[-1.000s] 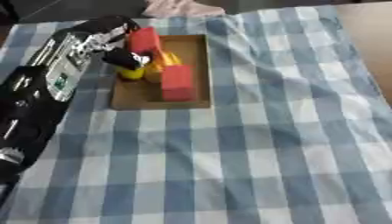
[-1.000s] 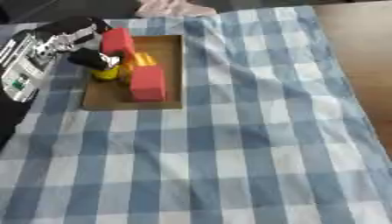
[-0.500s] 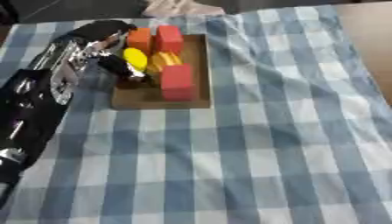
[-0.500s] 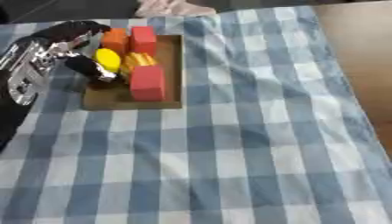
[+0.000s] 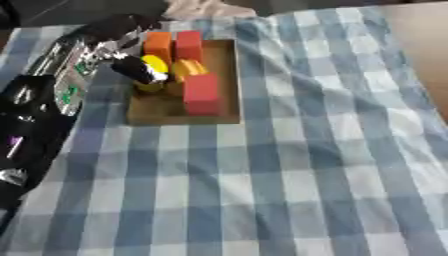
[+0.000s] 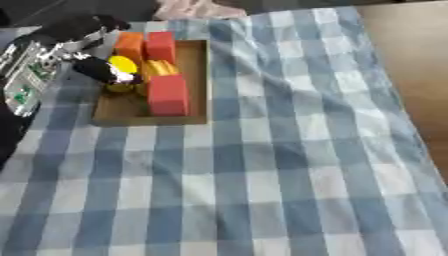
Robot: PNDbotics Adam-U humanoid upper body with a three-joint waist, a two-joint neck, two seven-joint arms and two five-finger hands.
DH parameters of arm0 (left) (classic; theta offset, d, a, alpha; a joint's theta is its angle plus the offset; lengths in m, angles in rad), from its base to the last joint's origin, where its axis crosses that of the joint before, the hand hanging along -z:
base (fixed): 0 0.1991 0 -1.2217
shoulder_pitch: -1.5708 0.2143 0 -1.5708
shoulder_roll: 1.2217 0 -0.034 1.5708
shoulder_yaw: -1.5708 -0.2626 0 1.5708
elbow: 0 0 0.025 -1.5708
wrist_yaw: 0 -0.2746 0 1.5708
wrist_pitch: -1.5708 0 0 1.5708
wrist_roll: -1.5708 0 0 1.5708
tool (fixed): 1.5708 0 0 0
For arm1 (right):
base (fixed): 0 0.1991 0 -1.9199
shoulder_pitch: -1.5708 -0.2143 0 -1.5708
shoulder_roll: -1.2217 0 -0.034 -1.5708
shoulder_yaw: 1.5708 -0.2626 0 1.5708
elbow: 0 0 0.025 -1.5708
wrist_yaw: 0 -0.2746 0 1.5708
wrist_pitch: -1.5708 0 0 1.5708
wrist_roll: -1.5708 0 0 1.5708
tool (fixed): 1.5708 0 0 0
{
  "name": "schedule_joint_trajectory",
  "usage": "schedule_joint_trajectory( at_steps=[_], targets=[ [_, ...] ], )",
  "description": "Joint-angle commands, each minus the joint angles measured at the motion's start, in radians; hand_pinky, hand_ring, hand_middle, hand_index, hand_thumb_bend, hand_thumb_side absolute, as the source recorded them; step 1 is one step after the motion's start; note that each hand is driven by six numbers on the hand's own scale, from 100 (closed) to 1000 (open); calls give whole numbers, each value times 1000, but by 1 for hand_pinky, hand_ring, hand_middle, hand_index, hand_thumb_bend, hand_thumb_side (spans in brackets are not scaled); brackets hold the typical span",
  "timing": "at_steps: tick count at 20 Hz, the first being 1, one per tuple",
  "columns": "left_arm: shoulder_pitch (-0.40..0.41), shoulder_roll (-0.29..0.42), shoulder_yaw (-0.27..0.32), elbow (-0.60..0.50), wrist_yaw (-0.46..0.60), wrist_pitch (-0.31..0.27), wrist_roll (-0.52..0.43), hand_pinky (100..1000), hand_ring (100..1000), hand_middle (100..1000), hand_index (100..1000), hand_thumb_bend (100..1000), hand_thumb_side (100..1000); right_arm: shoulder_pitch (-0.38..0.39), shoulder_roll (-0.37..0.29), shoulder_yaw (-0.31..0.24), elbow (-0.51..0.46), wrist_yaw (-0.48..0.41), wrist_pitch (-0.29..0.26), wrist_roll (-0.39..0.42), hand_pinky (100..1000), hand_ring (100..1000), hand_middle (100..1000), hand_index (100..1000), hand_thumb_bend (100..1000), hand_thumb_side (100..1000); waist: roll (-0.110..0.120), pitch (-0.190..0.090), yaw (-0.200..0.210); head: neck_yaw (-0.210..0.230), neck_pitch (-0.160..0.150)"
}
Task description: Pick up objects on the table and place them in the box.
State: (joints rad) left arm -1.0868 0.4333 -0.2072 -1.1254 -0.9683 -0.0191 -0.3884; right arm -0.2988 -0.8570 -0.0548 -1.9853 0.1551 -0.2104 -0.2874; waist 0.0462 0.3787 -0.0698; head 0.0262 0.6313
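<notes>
A shallow brown box (image 5: 223,75) is seen lying on a blue-and-white checked cloth (image 5: 289,165) that covers the table, towards the far left of the view. Several objects are already held inside it. At the far end an orange block (image 5: 157,43) and a red block (image 5: 188,44) are set side by side, touching or nearly so. Nearer the camera a larger red block (image 5: 201,93) is placed along the right side of the box, and between it and the far pair a yellow-orange ridged piece (image 5: 189,68) is lodged; its exact shape cannot be made out.

The left hand (image 5: 131,67) is brought in from the left edge — black, with silver parts on the arm behind it — and is held over the left part of the box. A dark finger or thumb (image 5: 138,71) is laid across a round yellow object (image 5: 155,65), which sits just left of the ridged piece. The yellow object is not pinched, though the rest of the fingers are blurred against the arm.

The right hand is shown in neither view.

Beyond the far edge of the cloth a crumpled pinkish-white fabric (image 6: 197,8) is visible, and bare wooden tabletop (image 6: 411,60) is exposed at the right.
</notes>
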Motion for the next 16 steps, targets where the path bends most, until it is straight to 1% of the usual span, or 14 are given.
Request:
schedule_joint_trajectory(
  at_steps=[1,3,5,6,7,8,10,11,12,13,14,15,16],
  targets=[
    [-11,50,5,-117,28,20,21,906,910,834,900,358,536,-5,-22,-11,-15,-6,-2,2,851,827,661,843,100,576,-8,-31,2,-4,-4],
    [-3,64,10,-204,57,33,27,898,891,813,885,267,532,-4,-23,-13,-15,-6,-4,-1,851,827,662,843,100,575,-8,-34,4,-6,-3],
    [9,85,20,-314,105,48,32,893,872,790,870,133,537,-4,-26,-16,-15,-8,-6,-5,850,828,664,844,100,573,-9,-37,8,-10,0],
    [20,98,29,-378,139,58,40,892,869,788,870,123,538,-4,-28,-18,-15,-8,-7,-7,850,828,665,844,100,573,-9,-39,9,-12,1],
    [34,109,41,-447,189,70,58,877,840,765,862,100,572,-4,-30,-19,-15,-9,-9,-9,850,829,667,845,100,572,-9,-40,11,-15,2],
    [55,122,57,-518,258,86,88,867,826,752,856,100,574,-3,-31,-22,-15,-10,-12,-12,850,828,667,845,100,572,-9,-42,14,-18,3],
    [111,150,95,-661,410,114,185,852,818,747,858,100,567,-4,-33,-26,-15,-15,-15,-19,850,828,669,846,100,572,-9,-44,19,-22,3],
    [146,160,115,-725,488,119,244,836,804,739,849,100,591,-5,-34,-27,-15,-18,-16,-23,851,828,671,847,100,572,-9,-44,21,-23,3],
    [189,170,136,-788,571,120,313,833,803,737,847,100,592,-6,-33,-28,-15,-22,-18,-25,851,827,671,847,100,572,-10,-44,24,-23,2],
    [234,171,159,-832,650,111,387,821,791,730,839,100,618,-7,-30,-30,-15,-27,-20,-28,853,828,675,845,100,572,-12,-43,27,-23,1],
    [277,169,180,-854,724,88,461,818,784,723,836,100,635,-8,-26,-31,-15,-33,-23,-31,853,828,674,845,100,572,-14,-43,30,-21,0],
    [319,163,198,-864,791,62,528,812,778,726,843,100,690,-9,-21,-34,-15,-40,-25,-35,855,829,672,849,100,573,-17,-43,33,-20,0],
    [361,156,215,-870,852,31,589,810,778,726,843,100,699,-10,-15,-37,-15,-47,-27,-41,855,830,672,850,100,573,-19,-42,37,-19,1]
  ],
)
